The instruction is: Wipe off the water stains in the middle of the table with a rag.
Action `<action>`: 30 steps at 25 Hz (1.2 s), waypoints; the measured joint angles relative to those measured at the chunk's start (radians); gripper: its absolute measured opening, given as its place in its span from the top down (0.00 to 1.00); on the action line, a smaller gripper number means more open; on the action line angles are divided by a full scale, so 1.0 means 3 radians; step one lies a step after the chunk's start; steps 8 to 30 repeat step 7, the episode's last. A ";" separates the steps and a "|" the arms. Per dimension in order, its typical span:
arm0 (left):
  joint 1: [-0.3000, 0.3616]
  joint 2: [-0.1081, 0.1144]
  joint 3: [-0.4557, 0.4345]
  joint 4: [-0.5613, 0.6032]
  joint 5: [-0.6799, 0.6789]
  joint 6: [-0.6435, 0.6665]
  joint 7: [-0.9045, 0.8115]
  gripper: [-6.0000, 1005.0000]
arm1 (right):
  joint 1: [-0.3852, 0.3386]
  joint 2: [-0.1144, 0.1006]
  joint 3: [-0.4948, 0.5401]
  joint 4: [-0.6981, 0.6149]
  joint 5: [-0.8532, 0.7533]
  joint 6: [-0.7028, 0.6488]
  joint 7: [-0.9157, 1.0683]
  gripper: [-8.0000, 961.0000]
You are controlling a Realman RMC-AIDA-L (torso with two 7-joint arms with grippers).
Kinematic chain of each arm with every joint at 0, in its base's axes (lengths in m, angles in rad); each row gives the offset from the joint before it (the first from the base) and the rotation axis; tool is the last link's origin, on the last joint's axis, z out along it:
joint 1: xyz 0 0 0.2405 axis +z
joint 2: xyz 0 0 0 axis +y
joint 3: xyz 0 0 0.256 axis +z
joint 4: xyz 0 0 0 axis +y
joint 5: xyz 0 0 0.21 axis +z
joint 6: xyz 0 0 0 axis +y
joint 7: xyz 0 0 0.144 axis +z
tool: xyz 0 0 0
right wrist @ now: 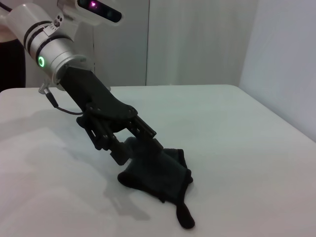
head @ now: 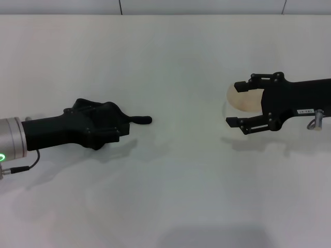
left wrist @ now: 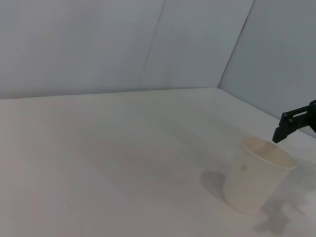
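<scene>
My left gripper (head: 109, 128) is at the left of the white table (head: 170, 57), shut on the black-green rag (head: 135, 120) and pressing it onto the tabletop. The rag's thin tail points toward the middle. In the right wrist view the rag (right wrist: 159, 172) lies bunched under the left gripper (right wrist: 148, 147). No water stains show on the table in any view. At the right, my right gripper (head: 239, 105) is open, its fingers on either side of a translucent whitish cup (head: 244, 98).
The cup (left wrist: 256, 175) stands upright in the left wrist view, with a right gripper finger (left wrist: 291, 121) just beyond it. Grey walls close off the table's far edge. Bare tabletop lies between the two grippers.
</scene>
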 joint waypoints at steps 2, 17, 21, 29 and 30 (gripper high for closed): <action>-0.0006 0.0000 0.0002 0.0000 0.0012 0.0000 0.0000 0.14 | -0.0003 0.0001 0.0000 0.0011 0.0003 0.0016 -0.0009 0.12; -0.0015 -0.0001 0.0004 0.0001 0.0021 0.0001 0.0000 0.14 | -0.0019 0.0006 0.0000 0.0018 0.0014 0.0031 -0.0025 0.12; -0.0015 -0.0001 0.0004 0.0001 0.0021 0.0001 0.0000 0.14 | -0.0019 0.0006 0.0000 0.0018 0.0014 0.0031 -0.0025 0.12; -0.0015 -0.0001 0.0004 0.0001 0.0021 0.0001 0.0000 0.14 | -0.0019 0.0006 0.0000 0.0018 0.0014 0.0031 -0.0025 0.12; -0.0015 -0.0001 0.0004 0.0001 0.0021 0.0001 0.0000 0.14 | -0.0019 0.0006 0.0000 0.0018 0.0014 0.0031 -0.0025 0.12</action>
